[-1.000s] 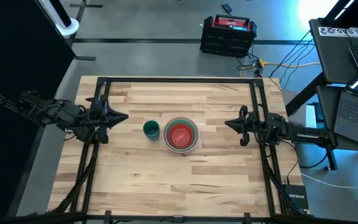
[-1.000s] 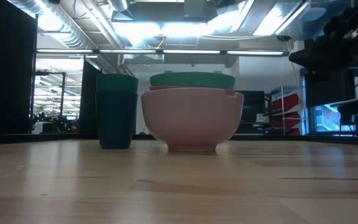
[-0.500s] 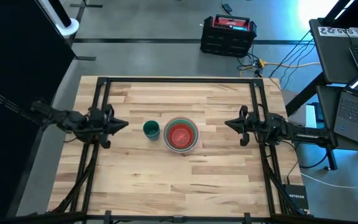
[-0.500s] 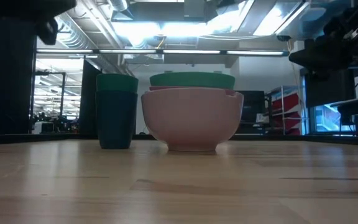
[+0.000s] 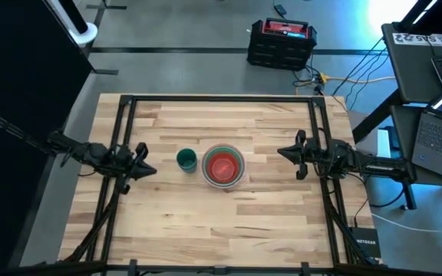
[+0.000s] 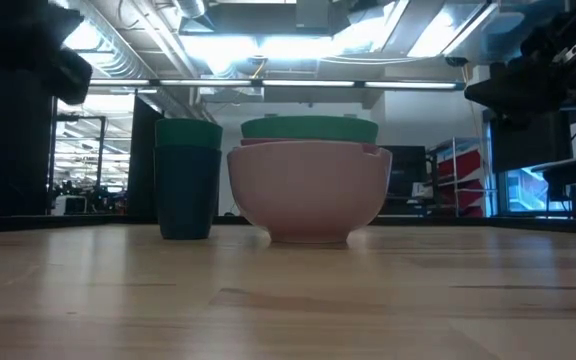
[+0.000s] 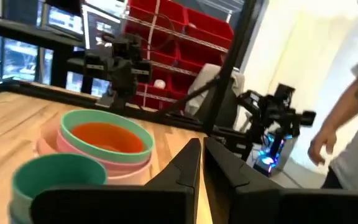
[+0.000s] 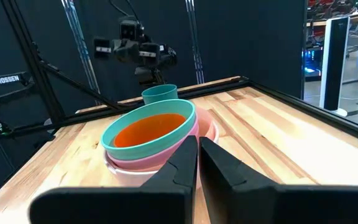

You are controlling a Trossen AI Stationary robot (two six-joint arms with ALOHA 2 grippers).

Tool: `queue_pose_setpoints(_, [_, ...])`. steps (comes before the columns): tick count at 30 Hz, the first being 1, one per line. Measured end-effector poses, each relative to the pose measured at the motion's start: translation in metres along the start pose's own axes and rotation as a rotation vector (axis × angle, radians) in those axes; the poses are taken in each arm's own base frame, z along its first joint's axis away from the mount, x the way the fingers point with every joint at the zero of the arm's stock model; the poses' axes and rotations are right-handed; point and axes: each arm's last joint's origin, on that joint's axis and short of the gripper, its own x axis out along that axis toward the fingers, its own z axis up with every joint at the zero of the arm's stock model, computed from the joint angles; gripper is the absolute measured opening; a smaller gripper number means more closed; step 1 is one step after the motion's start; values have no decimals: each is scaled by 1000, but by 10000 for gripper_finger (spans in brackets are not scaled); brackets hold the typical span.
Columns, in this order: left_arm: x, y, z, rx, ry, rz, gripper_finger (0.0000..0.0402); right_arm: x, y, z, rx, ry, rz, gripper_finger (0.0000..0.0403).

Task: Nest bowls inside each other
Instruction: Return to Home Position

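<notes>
A nested stack of bowls [image 5: 222, 166] stands at the table's middle: a pale outer bowl [image 6: 308, 190], a pink one, a teal-green one [image 8: 143, 124] and an orange-red one [image 7: 104, 135] innermost. Just left of it a green cup sits inside a dark cup [image 6: 188, 180] [image 5: 186, 159]. My left gripper [image 5: 146, 170] is shut and level, left of the cups, touching nothing. My right gripper [image 5: 281, 152] is shut and level, right of the stack, also clear of it. Each shows its closed fingers in its wrist view [image 7: 202, 148] [image 8: 197, 142].
Black frame rails [image 5: 121, 123] run along the table's left, right and far sides. A black and red case [image 5: 282, 42] sits on the floor beyond the far edge. Laptops [image 5: 436, 130] stand off the right edge. A person [image 7: 353, 106] stands beyond the table.
My left arm has sunk and folded back, its gripper moving down and a little toward the table's near edge, and tipping to level. It has stayed shut. The bowls and cups have not moved.
</notes>
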Motion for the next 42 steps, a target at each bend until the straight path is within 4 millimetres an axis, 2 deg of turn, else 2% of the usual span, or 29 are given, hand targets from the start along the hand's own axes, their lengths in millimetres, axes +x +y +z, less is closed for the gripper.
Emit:
queue_pose_setpoints(4, [2,2,-16,6,59,-30,0,0,0,0,0,0,0,1])
queue_pose_setpoints(6, [2,1,-17,11,76,-69,0,0,0,0,0,0,1,1])
queue_pose_setpoints(11, [2,5,-16,92,66,-41,0,0,0,0,0,0,1,1])
queue_pose_setpoints(27, [1,39,-8,194,7,318,0,0,0,0,0,0,1,1])
queue_pose_setpoints(35, [1,41,-7,245,17,339,0,0,0,0,0,0,2,1])
queue_pose_setpoints(42, [1,41,-8,197,11,338,0,0,0,0,0,0,2,1])
